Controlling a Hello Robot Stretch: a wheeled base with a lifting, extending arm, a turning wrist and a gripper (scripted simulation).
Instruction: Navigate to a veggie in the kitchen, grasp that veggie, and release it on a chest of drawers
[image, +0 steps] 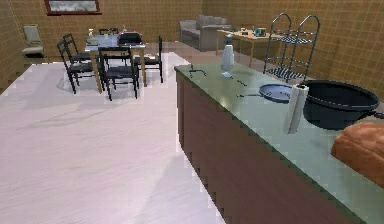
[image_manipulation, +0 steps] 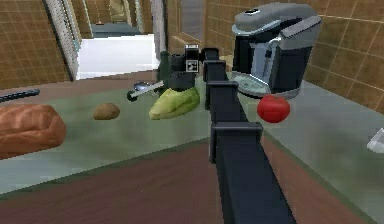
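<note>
Legend: we place the yellow-green veggie (image_manipulation: 178, 103) on the desk (image_manipulation: 100, 150), right at the gripper (image_manipulation: 145, 91), its long axis running left to right between a brown lump (image_manipulation: 106, 111) and a red round thing (image_manipulation: 273, 108); whether the gripper holds anything we cannot tell.

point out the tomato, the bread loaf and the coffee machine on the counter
tomato (image_manipulation: 273, 108), arm side view, middle of its red body
bread loaf (image_manipulation: 28, 128), arm side view, top of its brown crust
coffee machine (image_manipulation: 285, 52), arm side view, its dark front housing
</note>
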